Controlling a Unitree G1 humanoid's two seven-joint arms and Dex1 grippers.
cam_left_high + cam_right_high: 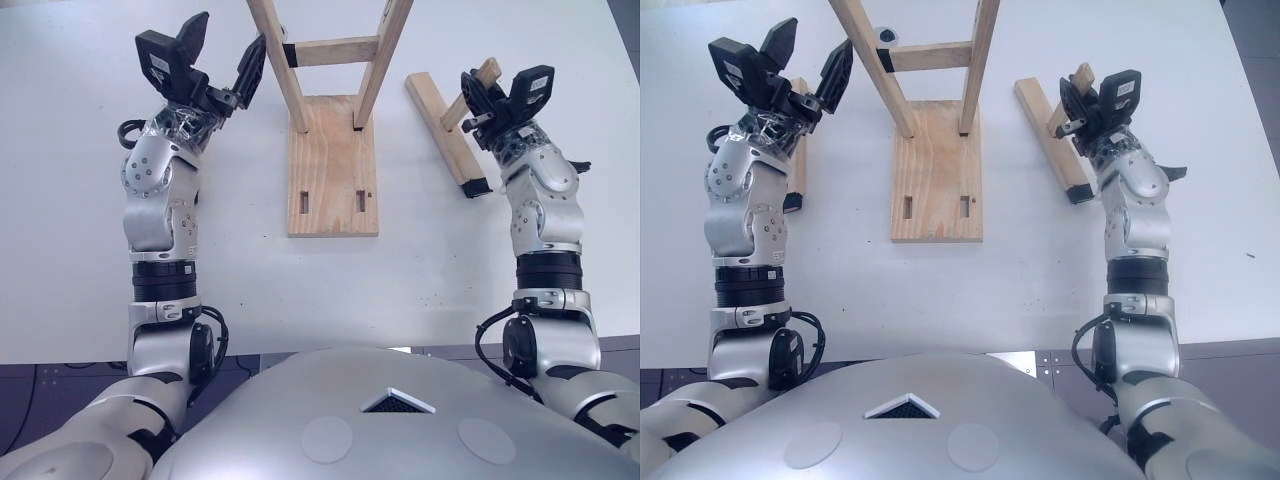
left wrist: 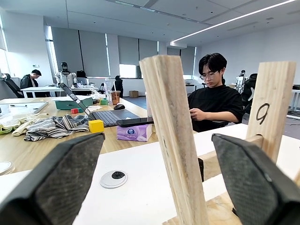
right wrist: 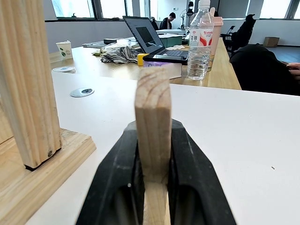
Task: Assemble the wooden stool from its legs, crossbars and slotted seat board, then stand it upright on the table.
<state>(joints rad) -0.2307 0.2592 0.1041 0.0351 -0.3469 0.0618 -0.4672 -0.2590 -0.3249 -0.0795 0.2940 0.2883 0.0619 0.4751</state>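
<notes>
Pale wooden slotted seat board (image 1: 333,170) is lying flat at the centre of the white table (image 1: 80,250). Two legs (image 1: 283,70) are standing in its far slots with one crossbar (image 1: 335,50) bridging them, and the two near slots (image 1: 304,202) are sitting unfilled. The left gripper (image 1: 225,45) is hovering just beside the left standing leg, jaws spread wide and gripping nothing. The left wrist view is placing that leg between the two pads (image 2: 61,183), clear of both. The right gripper (image 1: 500,92) is clamping a short crossbar piece (image 1: 487,71) over a loose leg (image 1: 440,122) that is lying on the table to the board's right. The right wrist view is showing the black fingers pressing flush against that piece on both sides. The right eye view is revealing a further loose leg (image 1: 798,150) lying on the table alongside the left forearm; from the left eye view the forearm is covering that spot.
</notes>
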